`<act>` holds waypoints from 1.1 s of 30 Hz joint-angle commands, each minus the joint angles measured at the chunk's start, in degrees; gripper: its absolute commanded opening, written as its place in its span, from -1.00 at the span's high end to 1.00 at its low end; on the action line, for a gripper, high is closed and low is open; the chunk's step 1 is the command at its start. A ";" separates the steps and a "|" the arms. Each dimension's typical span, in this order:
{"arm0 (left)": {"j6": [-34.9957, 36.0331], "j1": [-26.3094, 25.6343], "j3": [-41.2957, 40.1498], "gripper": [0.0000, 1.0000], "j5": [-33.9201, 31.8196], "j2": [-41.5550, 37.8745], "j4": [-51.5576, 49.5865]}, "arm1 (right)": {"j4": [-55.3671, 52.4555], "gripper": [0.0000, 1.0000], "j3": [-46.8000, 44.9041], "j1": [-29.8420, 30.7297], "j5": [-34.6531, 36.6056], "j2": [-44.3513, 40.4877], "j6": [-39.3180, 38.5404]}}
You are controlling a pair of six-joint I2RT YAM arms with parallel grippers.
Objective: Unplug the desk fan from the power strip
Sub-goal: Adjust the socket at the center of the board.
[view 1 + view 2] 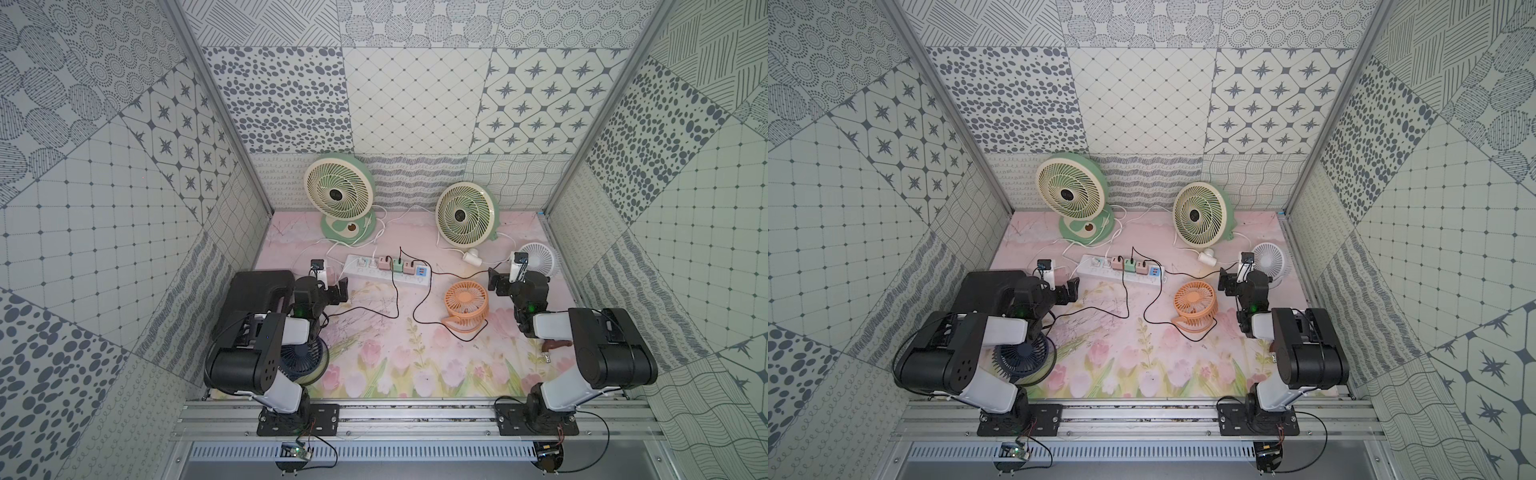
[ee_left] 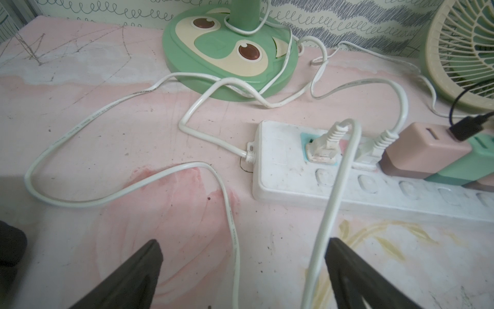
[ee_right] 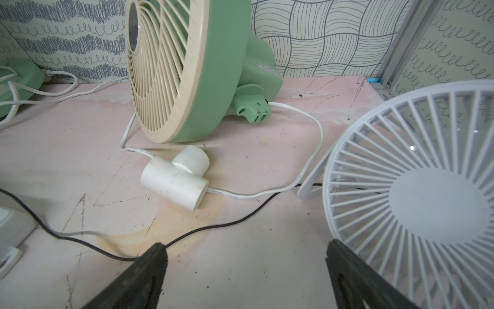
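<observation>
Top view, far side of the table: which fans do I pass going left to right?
Green-and-cream plastic fan on a round base → green-and-cream plastic fan with no base → small round white plastic fan.

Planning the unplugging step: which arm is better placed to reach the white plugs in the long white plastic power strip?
Left, probably. The open left gripper faces the power strip with the white plugs just ahead; the open right gripper faces a white round fan instead.

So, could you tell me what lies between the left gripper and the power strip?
White cords lying on the mat, seen in the left wrist view.
</observation>
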 commanded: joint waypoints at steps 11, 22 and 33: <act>-2.44 -0.04 0.07 -0.99 -8.29 -9.84 -8.00 | -17.36 -0.94 4.19 0.89 0.49 -15.78 -0.03; -13.57 -5.44 9.56 -0.99 -15.64 -27.29 -33.61 | -47.05 -0.94 21.99 6.75 -16.33 -21.66 -0.92; -24.75 -13.18 20.10 -0.99 -6.90 -29.68 -58.38 | -55.60 -0.94 39.28 10.05 -29.53 -4.74 6.82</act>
